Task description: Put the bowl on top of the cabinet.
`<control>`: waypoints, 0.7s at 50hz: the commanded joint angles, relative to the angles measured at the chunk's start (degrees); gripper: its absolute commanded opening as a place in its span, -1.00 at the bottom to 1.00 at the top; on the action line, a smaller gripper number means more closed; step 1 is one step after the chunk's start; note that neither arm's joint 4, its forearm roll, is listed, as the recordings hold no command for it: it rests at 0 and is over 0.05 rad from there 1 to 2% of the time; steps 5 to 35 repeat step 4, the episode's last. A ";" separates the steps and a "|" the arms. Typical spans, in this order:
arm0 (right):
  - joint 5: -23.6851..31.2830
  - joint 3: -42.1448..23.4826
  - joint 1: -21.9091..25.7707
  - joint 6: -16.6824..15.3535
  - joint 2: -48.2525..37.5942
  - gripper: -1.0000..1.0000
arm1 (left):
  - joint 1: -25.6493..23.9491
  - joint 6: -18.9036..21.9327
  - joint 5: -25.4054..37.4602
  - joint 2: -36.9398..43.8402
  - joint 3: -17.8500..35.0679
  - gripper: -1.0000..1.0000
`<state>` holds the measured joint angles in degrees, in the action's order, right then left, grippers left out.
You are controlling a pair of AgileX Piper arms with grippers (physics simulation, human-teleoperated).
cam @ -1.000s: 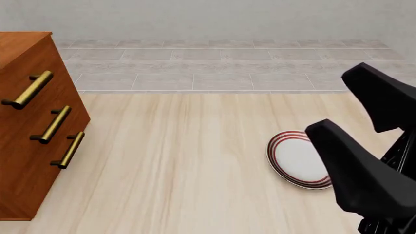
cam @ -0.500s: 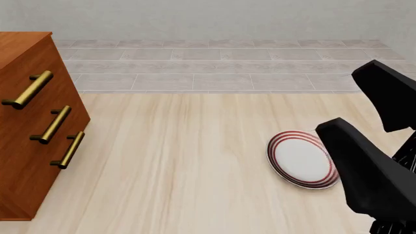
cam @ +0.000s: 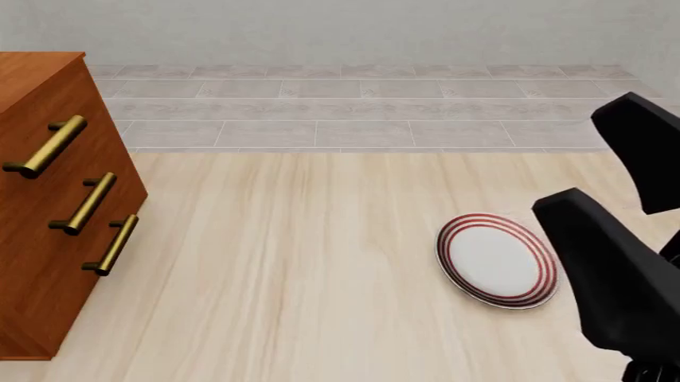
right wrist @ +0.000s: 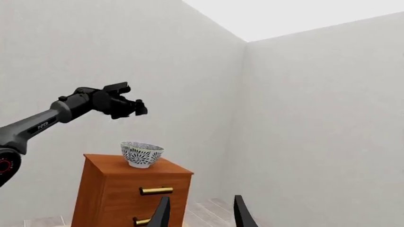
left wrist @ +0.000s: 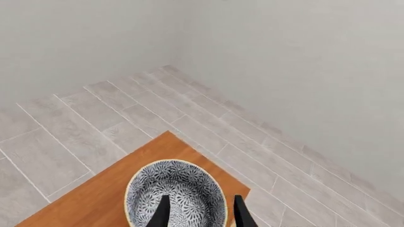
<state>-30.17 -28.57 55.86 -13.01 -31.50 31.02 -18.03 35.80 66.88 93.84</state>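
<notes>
The blue-and-white floral bowl (right wrist: 142,153) stands upright on top of the reddish-brown cabinet (right wrist: 120,189), near one corner of it. My left gripper (right wrist: 129,108) hangs in the air well above the bowl and apart from it. The left wrist view looks at a slant across the cabinet top (left wrist: 94,198), with the bowl at its bottom edge, and my left gripper (left wrist: 200,196) is open and empty. My right gripper (right wrist: 201,197) is open too, with nothing between its fingers. The front view shows only the cabinet's drawer side (cam: 43,263), not the bowl.
A flat white plate with red rings (cam: 496,259) lies on the wooden table at the right. My right arm's black links (cam: 616,278) rise just beside it at the right edge. Grey tiled floor (cam: 351,111) lies beyond the table's far edge.
My right arm has drawn back to the right in the front view, uncovering the whole plate. The cabinet and plate have not moved.
</notes>
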 commanded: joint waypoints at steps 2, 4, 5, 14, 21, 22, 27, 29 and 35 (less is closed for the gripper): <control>0.29 -0.14 0.02 -0.10 0.30 1.00 | -2.38 0.64 0.61 -0.45 1.21 1.00; 0.29 -0.16 0.00 -0.08 0.30 1.00 | -2.83 0.71 0.65 -0.57 1.28 1.00; 0.29 -0.16 0.00 -0.08 0.30 1.00 | -2.83 0.71 0.65 -0.57 1.28 1.00; 0.29 -0.16 0.00 -0.08 0.30 1.00 | -2.83 0.71 0.65 -0.57 1.28 1.00; 0.29 -0.16 0.00 -0.08 0.30 1.00 | -2.83 0.71 0.65 -0.57 1.28 1.00; 0.29 -0.16 0.00 -0.08 0.30 1.00 | -2.83 0.71 0.65 -0.57 1.28 1.00; 0.29 -0.16 0.00 -0.08 0.30 1.00 | -2.83 0.71 0.65 -0.57 1.28 1.00; 0.29 -0.16 0.00 -0.08 0.30 1.00 | -2.83 0.71 0.65 -0.57 1.28 1.00; 0.29 -0.16 0.00 -0.08 0.30 1.00 | -2.83 0.71 0.65 -0.57 1.28 1.00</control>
